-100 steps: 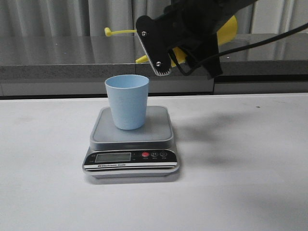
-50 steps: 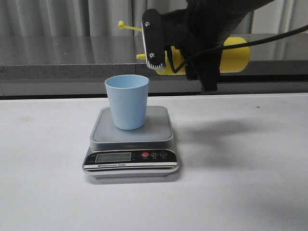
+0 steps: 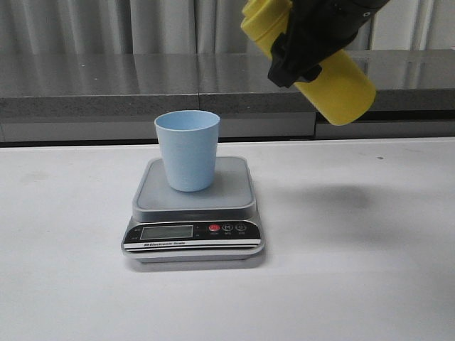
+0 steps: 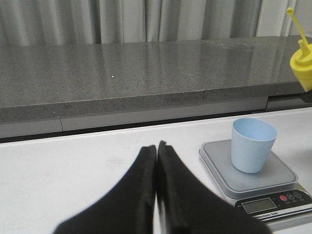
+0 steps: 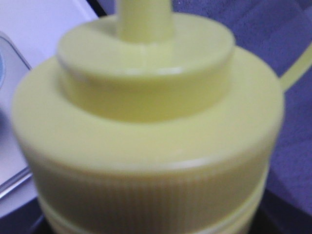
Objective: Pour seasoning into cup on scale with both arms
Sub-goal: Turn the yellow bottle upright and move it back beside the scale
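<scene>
The light blue cup [image 3: 188,149] stands upright on the grey scale [image 3: 195,213]; both also show in the left wrist view, the cup [image 4: 252,144] on the scale [image 4: 253,178]. My right gripper [image 3: 313,35] is shut on the yellow seasoning bottle [image 3: 334,82] and holds it in the air, up and to the right of the cup, its base low on the right and its top tilted up-left. The bottle's cap fills the right wrist view [image 5: 146,131]; its nozzle [image 4: 302,58] shows in the left wrist view. My left gripper [image 4: 156,146] is shut and empty, left of the scale.
A white table [image 3: 355,270] holds the scale. A dark grey ledge [image 3: 106,85] and grey curtains run along the back. The scale's black front panel has a display [image 3: 166,231] and a red button [image 3: 215,228].
My right gripper has turned the bottle back from pointing its nozzle left over the cup to tilting up. The cup and scale have not moved.
</scene>
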